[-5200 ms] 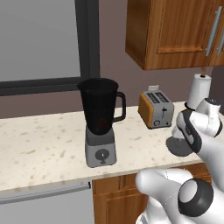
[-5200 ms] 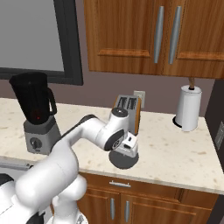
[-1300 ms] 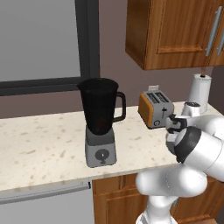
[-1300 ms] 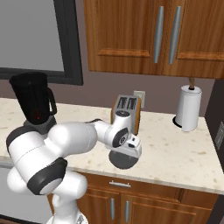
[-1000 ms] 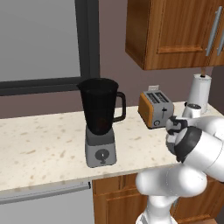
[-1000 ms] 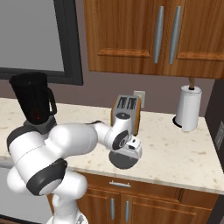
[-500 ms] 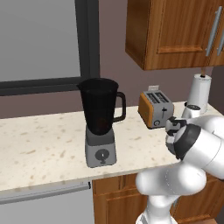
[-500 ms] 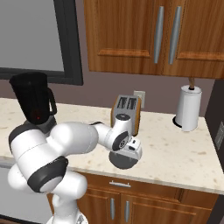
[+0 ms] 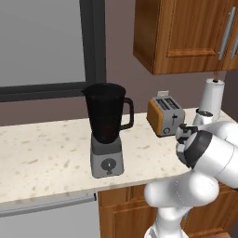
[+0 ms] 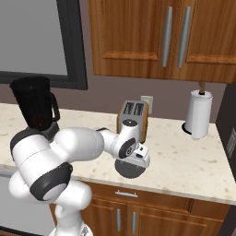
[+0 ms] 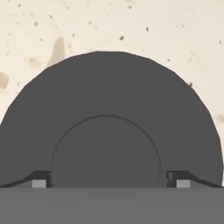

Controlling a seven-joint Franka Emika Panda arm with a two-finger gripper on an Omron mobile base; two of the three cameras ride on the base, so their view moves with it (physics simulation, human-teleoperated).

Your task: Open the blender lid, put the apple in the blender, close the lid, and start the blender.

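Note:
The blender (image 9: 107, 125) stands on the counter with its dark jar uncovered at the top; it is also at the left in the right base view (image 10: 37, 108). A faint red spot (image 10: 40, 123) shows low in the jar; I cannot tell whether it is the apple. The blender lid (image 10: 131, 169), a flat black disc, lies on the counter near the front edge, in front of the toaster. My gripper (image 11: 111, 181) is directly over the blender lid (image 11: 109, 109), open, with one fingertip on each side of the raised centre knob (image 11: 105, 151).
An orange-sided toaster (image 10: 133, 120) stands just behind the lid, and a paper towel roll (image 10: 199, 113) stands further right by the wall. Wooden cabinets (image 10: 152, 37) hang overhead. The counter's front edge (image 10: 184, 189) runs close to the lid.
Since the oldest frames my arm's elbow has swung round while the hand kept to the lid. Over the last second the hand has barely shifted and the lid has not moved.

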